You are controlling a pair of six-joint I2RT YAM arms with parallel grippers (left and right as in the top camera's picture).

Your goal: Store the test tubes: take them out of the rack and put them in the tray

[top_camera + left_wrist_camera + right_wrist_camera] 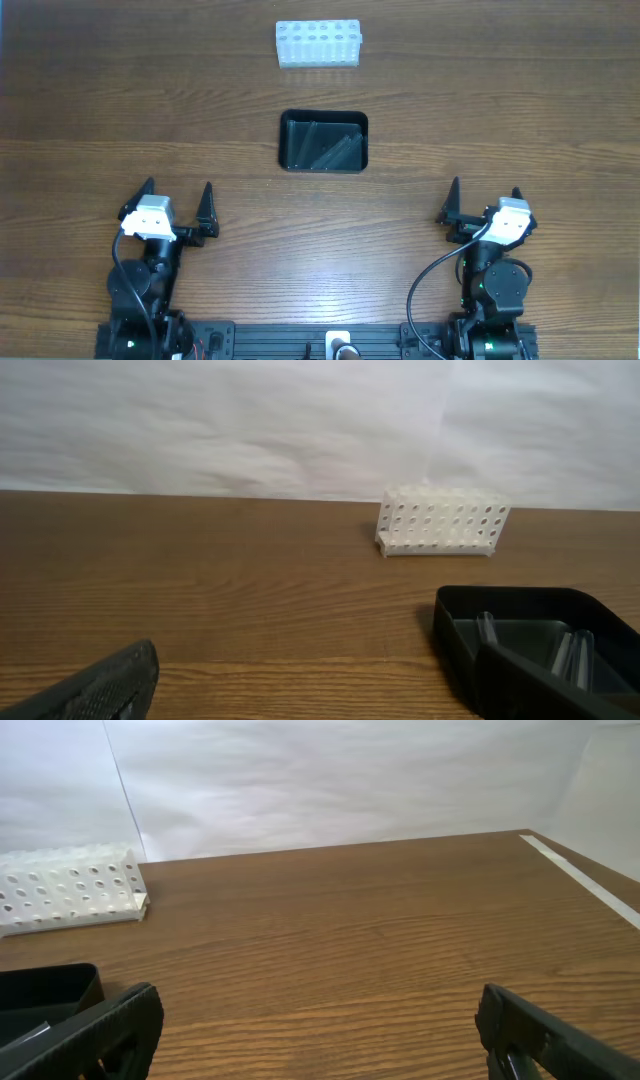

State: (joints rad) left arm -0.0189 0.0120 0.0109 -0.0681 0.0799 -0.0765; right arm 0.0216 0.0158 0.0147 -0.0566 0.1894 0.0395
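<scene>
Parking the left end effector (178,190) and right end effector (485,190), both spread apart, seems best: test tubes (335,150) lie in the tray (283,140), rack (318,44) apparently empty.

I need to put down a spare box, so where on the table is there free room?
The table is bare left of the rack and tray, and equally bare to their right. The strip from the tray to the left claw and right claw, both open, is also free. Only the narrow gap between rack and tray is tight.
</scene>
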